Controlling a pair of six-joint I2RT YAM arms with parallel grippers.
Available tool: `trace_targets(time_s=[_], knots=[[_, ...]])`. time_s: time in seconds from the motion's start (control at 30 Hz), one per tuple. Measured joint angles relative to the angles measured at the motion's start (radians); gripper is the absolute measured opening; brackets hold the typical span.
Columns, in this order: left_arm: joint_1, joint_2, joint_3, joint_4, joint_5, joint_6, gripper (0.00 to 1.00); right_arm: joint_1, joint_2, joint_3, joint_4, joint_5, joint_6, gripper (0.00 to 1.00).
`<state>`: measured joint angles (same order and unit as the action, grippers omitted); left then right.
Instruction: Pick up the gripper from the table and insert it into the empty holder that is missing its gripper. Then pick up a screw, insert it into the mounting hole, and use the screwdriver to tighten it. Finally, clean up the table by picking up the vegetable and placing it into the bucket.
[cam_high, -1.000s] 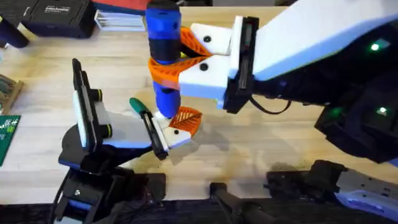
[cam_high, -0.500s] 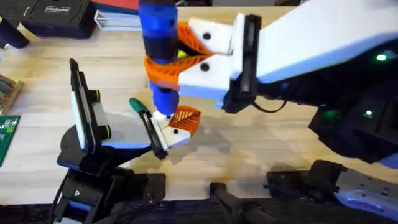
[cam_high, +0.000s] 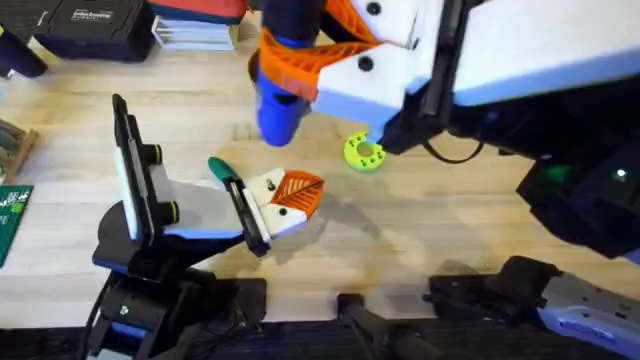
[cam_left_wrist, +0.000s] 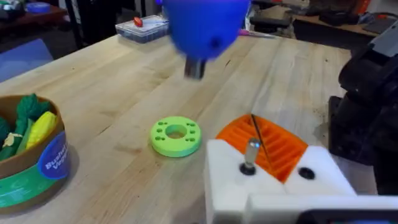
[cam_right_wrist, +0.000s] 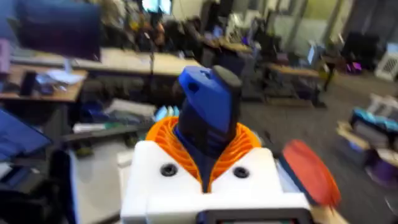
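My right gripper (cam_high: 300, 45) hangs well above the table, shut on the blue screwdriver (cam_high: 278, 105), whose dark tip (cam_left_wrist: 194, 68) points down in mid-air. In the right wrist view the screwdriver (cam_right_wrist: 208, 112) sits between the orange pads (cam_right_wrist: 239, 146). Below and to the left, the left gripper (cam_high: 285, 198) rests low over the table. Its white holder (cam_high: 264, 188) carries the orange ribbed gripper (cam_high: 300, 190). A screw (cam_left_wrist: 249, 149) stands in the holder (cam_left_wrist: 273, 186) beside the orange gripper (cam_left_wrist: 277, 140). A dark green vegetable (cam_high: 218, 167) lies just behind the left arm. The bucket (cam_left_wrist: 37, 171) holds green and yellow toy pieces.
A bright green disc with holes (cam_high: 364, 153) lies on the wood right of the holder, and the left wrist view also shows this disc (cam_left_wrist: 176, 135). A black case (cam_high: 85, 25) sits at the back left, and a green circuit board (cam_high: 12, 215) at the left edge.
My right gripper has lifted the screwdriver up off the holder and shifted it right and back. The green disc now shows beneath it. The left arm has stayed put.
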<state>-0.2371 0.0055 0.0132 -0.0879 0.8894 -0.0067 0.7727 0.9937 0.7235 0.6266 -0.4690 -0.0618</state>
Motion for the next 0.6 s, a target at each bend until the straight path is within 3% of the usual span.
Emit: trace_targets(time_s=[0.13,0.3,0.6], knots=[[0.000,0.000,0.000,0.000,0.000,0.000,0.006,-0.080,-0.005,0.001,-0.229,0.097,-0.111,0.030],[0.000,0.000,0.000,0.000,0.000,0.000,0.006,-0.227,0.026,0.001,-0.459,0.369,-0.406,0.030],[0.000,0.000,0.000,0.000,0.000,0.000,0.006,-0.419,0.300,0.002,-0.575,0.701,-0.945,0.030]])
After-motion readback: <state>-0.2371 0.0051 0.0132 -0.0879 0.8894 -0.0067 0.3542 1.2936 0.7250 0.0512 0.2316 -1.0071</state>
